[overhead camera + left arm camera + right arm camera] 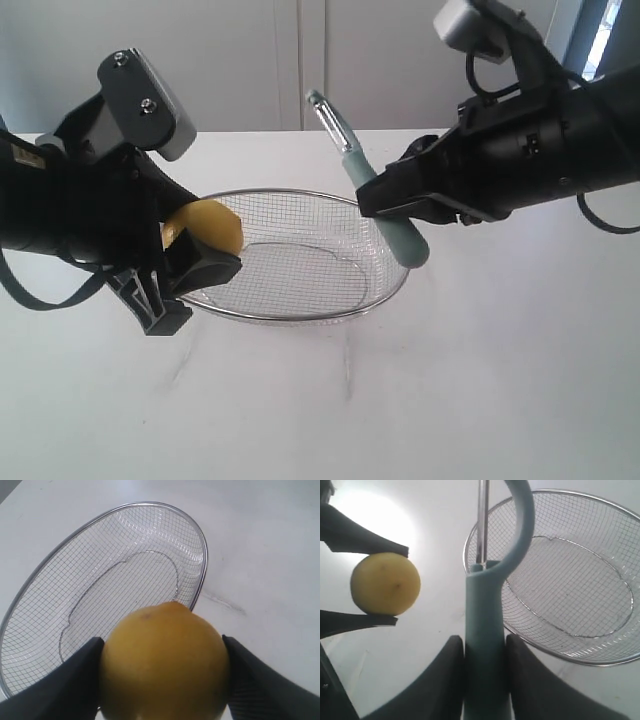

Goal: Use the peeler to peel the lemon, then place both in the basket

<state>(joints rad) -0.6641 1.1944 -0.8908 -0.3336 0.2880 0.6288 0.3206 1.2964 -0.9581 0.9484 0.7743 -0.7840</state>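
Observation:
My left gripper [195, 255] is shut on the yellow lemon [205, 228], holding it over the left rim of the wire mesh basket [300, 315]. The left wrist view fills with the lemon [165, 665] between two black fingers [55, 685], the basket [204, 560] beyond it. My right gripper [375, 195] is shut on the teal handle of the peeler [385, 215], its silver blade [327, 125] pointing up and back over the basket's right rim. In the right wrist view the peeler [485, 645] stands between my fingers [442, 680], with the lemon [385, 584] and the basket [600, 661] beyond.
The basket stands in the middle of a white table [480, 380]. A pale wall with cabinet seams [300, 60] runs behind the table's far edge. Both dark arms hang above the table at either side of the basket.

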